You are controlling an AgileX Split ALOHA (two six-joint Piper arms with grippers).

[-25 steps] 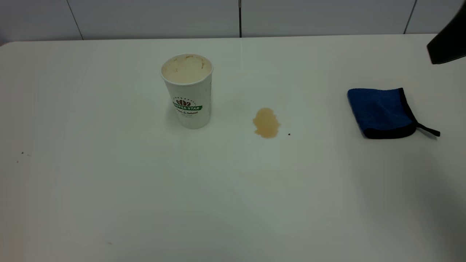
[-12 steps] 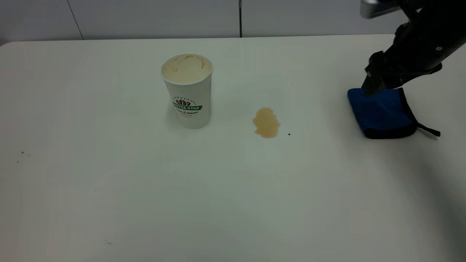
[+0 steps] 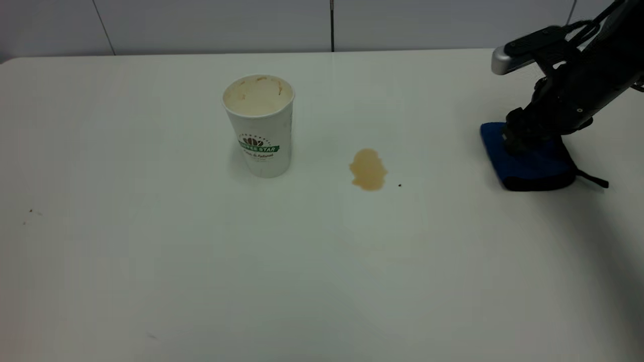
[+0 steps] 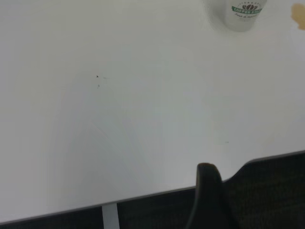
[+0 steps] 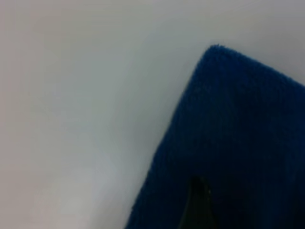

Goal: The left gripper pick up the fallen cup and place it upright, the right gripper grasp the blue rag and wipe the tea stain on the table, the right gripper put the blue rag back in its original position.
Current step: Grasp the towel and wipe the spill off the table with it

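Note:
The cup (image 3: 261, 125) stands upright on the white table (image 3: 201, 261), left of centre, its inside tea-stained; its base also shows in the left wrist view (image 4: 244, 14). The tea stain (image 3: 368, 169) lies to the cup's right, light brown. The blue rag (image 3: 533, 163) lies at the right of the table. My right gripper (image 3: 518, 137) is down on the rag's far left part and covers it; the rag fills much of the right wrist view (image 5: 238, 133). My left gripper (image 4: 209, 200) is out of the exterior view, back near the table's edge, far from the cup.
A tiny dark speck (image 3: 399, 185) lies just right of the stain. More specks (image 3: 30, 212) lie at the far left. The rag's black loop tail (image 3: 596, 180) points right. A grey panelled wall (image 3: 332, 25) stands behind the table.
My right arm has come in from the upper right and dropped onto the blue rag. The cup, stain and rag have not moved.

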